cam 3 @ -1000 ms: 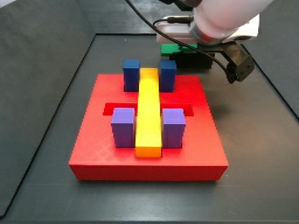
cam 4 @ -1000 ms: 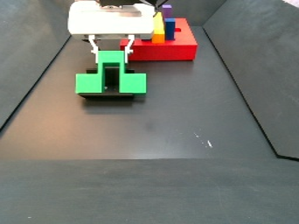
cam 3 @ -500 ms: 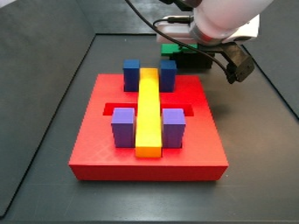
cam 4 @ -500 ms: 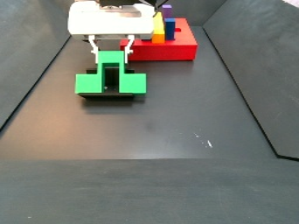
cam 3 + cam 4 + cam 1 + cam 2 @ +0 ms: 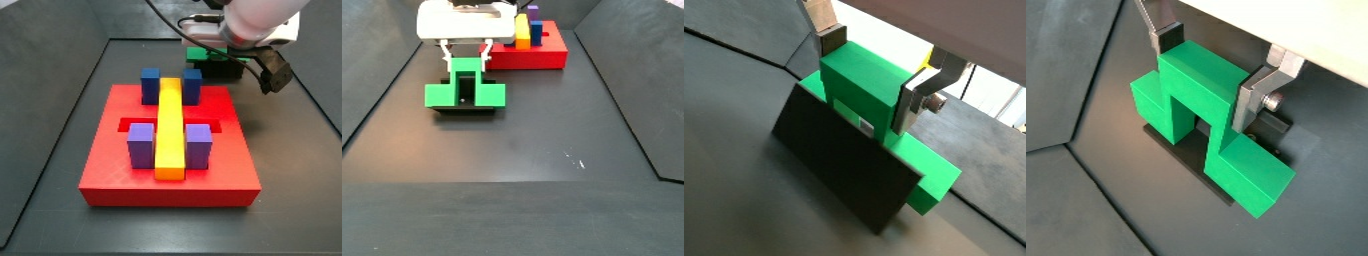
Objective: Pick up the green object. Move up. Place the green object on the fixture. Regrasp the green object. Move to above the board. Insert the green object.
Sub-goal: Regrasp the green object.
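The green object (image 5: 465, 92) is an arch-shaped piece sitting astride the black fixture (image 5: 465, 111), its two legs out to either side. My gripper (image 5: 468, 62) comes down from above and is shut on its raised middle cube. Both wrist views show the silver fingers (image 5: 1251, 98) pressed flat against opposite faces of that cube (image 5: 865, 90) (image 5: 1193, 85), with the dark fixture plate (image 5: 838, 165) (image 5: 1189, 150) beneath. In a side view the green object (image 5: 197, 50) is mostly hidden behind the gripper (image 5: 217, 55). The red board (image 5: 120, 165) lies apart from it.
The board (image 5: 545, 58) carries a long yellow bar (image 5: 170, 125), two blue blocks (image 5: 151, 85) at one end and two purple blocks (image 5: 140, 146) at the other. Dark side walls ring the black floor (image 5: 516, 160).
The green object and the gripper have shifted very slightly, a little sideways; the grip looks the same.
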Robot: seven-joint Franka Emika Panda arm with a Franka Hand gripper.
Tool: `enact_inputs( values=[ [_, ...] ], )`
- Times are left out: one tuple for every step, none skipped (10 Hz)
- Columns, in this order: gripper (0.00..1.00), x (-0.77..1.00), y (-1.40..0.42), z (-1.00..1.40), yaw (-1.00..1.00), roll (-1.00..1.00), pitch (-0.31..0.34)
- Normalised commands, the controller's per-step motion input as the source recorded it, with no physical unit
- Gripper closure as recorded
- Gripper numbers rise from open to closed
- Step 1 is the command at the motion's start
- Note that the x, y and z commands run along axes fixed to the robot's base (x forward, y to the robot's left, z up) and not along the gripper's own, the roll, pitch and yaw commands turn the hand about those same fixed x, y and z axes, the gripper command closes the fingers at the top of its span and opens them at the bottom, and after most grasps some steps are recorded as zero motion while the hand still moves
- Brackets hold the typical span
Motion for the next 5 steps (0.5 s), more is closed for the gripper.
enact_inputs(
  values=[
    [1.0, 0.0, 0.0, 0.0, 0.0, 0.0, 0.0],
    [1.0, 0.0, 0.0, 0.0, 0.0, 0.0, 0.0],
    [1.0, 0.0, 0.0, 0.0, 0.0, 0.0, 0.0],
    [1.0, 0.0, 0.0, 0.0, 0.0, 0.0, 0.0],
    [1.0, 0.0, 0.0, 0.0, 0.0, 0.0, 0.0]
  ],
)
